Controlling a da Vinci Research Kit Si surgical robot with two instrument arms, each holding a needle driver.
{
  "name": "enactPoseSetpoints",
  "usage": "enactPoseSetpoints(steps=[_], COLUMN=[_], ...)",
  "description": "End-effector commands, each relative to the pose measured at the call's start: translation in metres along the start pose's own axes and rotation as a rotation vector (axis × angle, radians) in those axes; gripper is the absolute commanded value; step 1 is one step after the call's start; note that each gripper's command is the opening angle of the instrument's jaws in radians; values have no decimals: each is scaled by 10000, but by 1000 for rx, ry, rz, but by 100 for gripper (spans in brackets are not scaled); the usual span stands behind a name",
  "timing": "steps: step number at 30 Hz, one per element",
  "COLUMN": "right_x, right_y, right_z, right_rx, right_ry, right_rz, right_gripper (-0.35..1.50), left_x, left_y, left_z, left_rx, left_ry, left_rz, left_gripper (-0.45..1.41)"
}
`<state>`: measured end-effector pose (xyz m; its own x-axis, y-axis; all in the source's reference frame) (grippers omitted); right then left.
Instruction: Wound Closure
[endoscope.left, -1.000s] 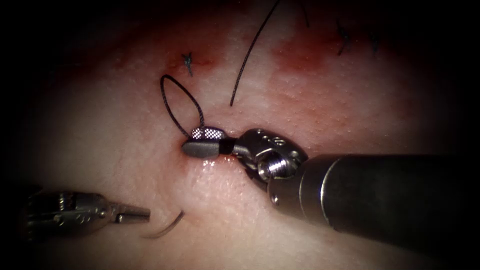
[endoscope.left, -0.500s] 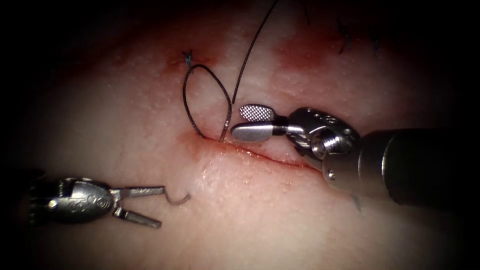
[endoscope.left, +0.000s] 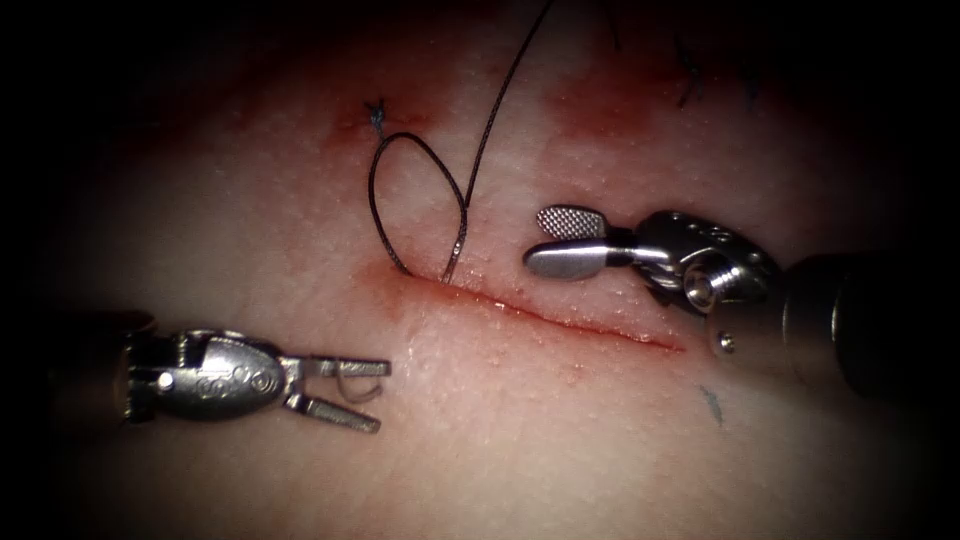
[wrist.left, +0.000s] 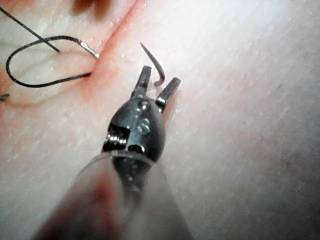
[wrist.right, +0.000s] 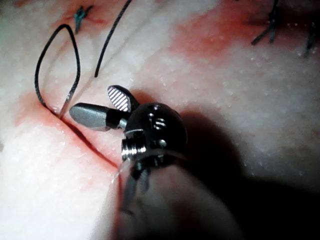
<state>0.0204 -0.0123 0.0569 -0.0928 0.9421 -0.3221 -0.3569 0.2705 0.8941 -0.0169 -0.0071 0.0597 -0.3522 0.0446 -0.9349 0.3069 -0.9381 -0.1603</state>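
Your left tool (endoscope.left: 352, 392), jaws spread, is bracketing the needle (endoscope.left: 356, 384) below the cut (endoscope.left: 560, 318) (thin, stiff, slippery: grip mid-curve), while your right tool (endoscope.left: 560, 242) is gaping empty above it.

The tissue (endoscope.left: 520, 420) is pale and glistening, with red fluid (endoscope.left: 600, 105) staining its far side and the rim of the cut (endoscope.left: 560, 318) — a thin red line, its edges close together. The curved needle (endoscope.left: 352, 384) sticks out of the tissue on the near side of the cut, towards the left, its bend between the left tool's (endoscope.left: 355, 392) parted jaws — still partly in the tissue. Dark thread (endoscope.left: 415, 205) forms an upright loop rising from the cut's left end.
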Motion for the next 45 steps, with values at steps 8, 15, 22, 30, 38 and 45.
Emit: enactPoseSetpoints(steps=[8, 15, 22, 30, 38, 45], right_x=[-17, -18, -17, -19, -21, -26], right_y=[4, 4, 4, 4, 4, -2], right_z=[-2, 3, 3, 0, -4, -4], right_rx=[116, 140, 141, 135, 158, 183], right_ry=[-69, -89, -81, -101, -111, -122], right_rz=[-136, -233, -304, -361, -376, -385], right_gripper=[71, 106, 116, 106, 81, 74], left_x=[-10, -4, -2, -10, 1, 34], left_y=[-3, 0, -9, -22, -19, -27], left_z=[4, 8, 6, 5, -2, -27], left_rx=[-121, -204, -187, -194, -240, -291], left_ry=[76, 118, 132, 133, 122, 191], left_rz=[40, 64, 66, 30, -223, -618], left_gripper=[21, 31, 10, -45, -45, -45])
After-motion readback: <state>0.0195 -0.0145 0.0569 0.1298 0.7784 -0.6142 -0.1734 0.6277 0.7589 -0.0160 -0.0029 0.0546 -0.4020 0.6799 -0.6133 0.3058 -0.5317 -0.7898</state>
